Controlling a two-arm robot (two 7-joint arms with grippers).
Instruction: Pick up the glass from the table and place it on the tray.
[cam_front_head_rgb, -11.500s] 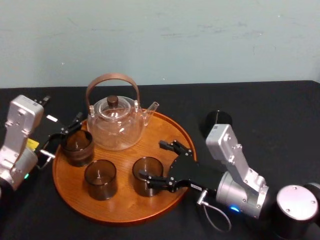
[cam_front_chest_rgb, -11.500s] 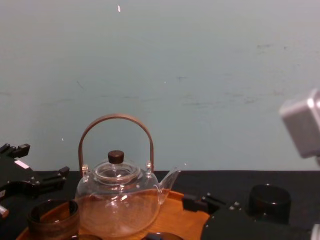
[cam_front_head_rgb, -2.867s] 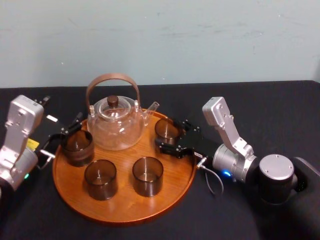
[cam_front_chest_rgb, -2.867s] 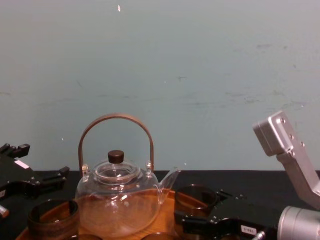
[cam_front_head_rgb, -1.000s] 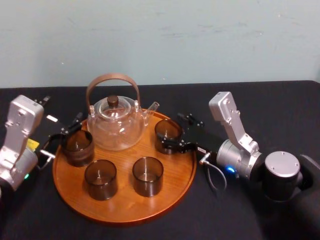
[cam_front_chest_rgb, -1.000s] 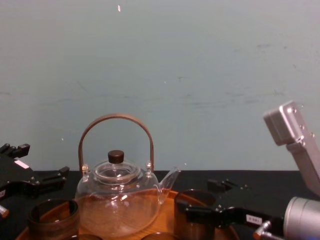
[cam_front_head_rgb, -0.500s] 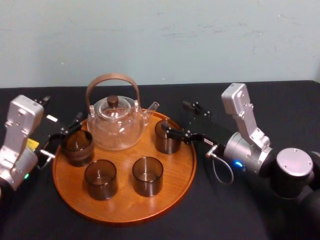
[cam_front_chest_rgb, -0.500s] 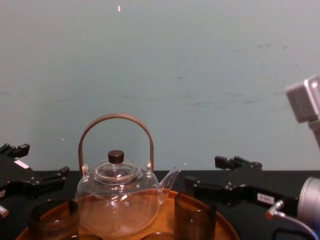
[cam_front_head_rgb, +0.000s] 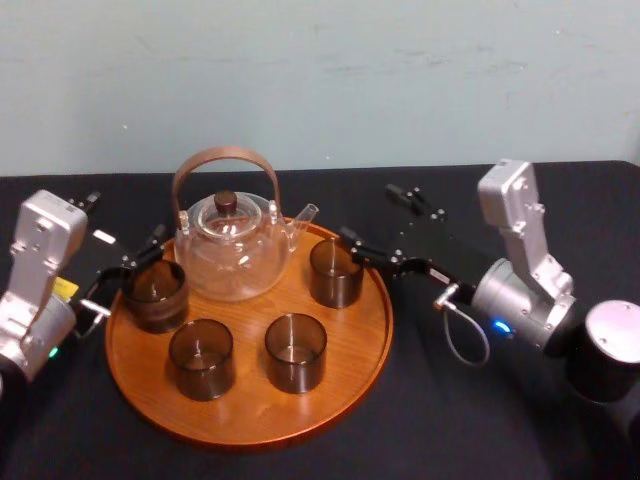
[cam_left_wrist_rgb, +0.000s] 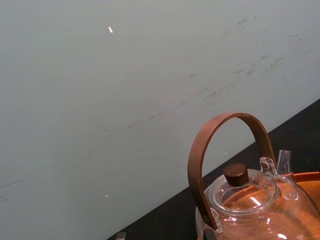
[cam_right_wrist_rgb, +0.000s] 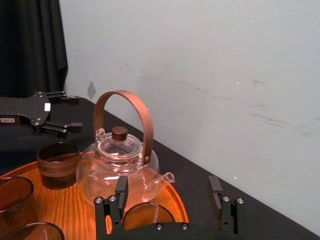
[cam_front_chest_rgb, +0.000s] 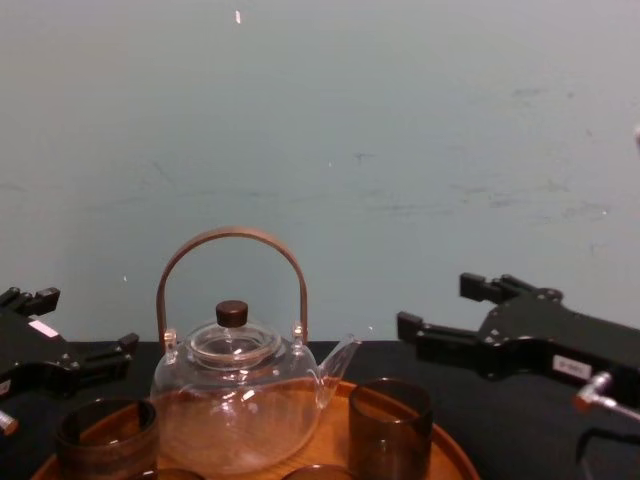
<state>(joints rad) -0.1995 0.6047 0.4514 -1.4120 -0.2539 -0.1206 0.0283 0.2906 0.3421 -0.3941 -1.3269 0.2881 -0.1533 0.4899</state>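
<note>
Four brown glasses stand on the tray, and we go through them from our side outward. Two of them are near the front rim, side by side. Behind them on the right, close to the rim, is the glass of this task. It stands upright on the wood and nothing touches it.

A second ago the right gripper had its fingers around this glass. Now it is released, with the jaws wide apart, and it has drawn back and upward to the right, over the black table, a little apart from the tray. We judge that the placing is done and only the retreat of the arm remains.

On the left, the left gripper rests just beside the fourth glass. Its jaws are apart, it holds nothing, and it has not moved. Behind the glasses, the teapot stands at the far side of the tray.
</note>
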